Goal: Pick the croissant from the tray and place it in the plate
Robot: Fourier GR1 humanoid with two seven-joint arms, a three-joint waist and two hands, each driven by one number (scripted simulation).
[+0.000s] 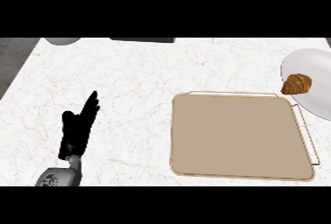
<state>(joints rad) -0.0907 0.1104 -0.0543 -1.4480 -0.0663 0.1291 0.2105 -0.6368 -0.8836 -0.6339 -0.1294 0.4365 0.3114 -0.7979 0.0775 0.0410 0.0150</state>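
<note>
Across mid-frame, white marbled counter [129, 78]; right of centre, bare tan tray [239, 135]; upper right, white plate [317, 74] bearing small brown croissant [297, 84] at its left rim. Lower left, black left hand [77, 127], fingers straight, holding nothing, well apart.

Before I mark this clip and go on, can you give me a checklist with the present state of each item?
1. Golden-brown croissant off the tray: ok.
2. Croissant on the round white plate: ok, though it lies at the plate's left rim, close to the tray's corner.
3. Flat tan rectangular tray holds nothing else: ok.
4. Black left hand holds nothing: ok, fingers straight, over the white marble counter, apart from the tray.
5. Right hand withdrawn: cannot tell, it is out of view.
6. Croissant settled and steady: cannot tell from one view.
</note>
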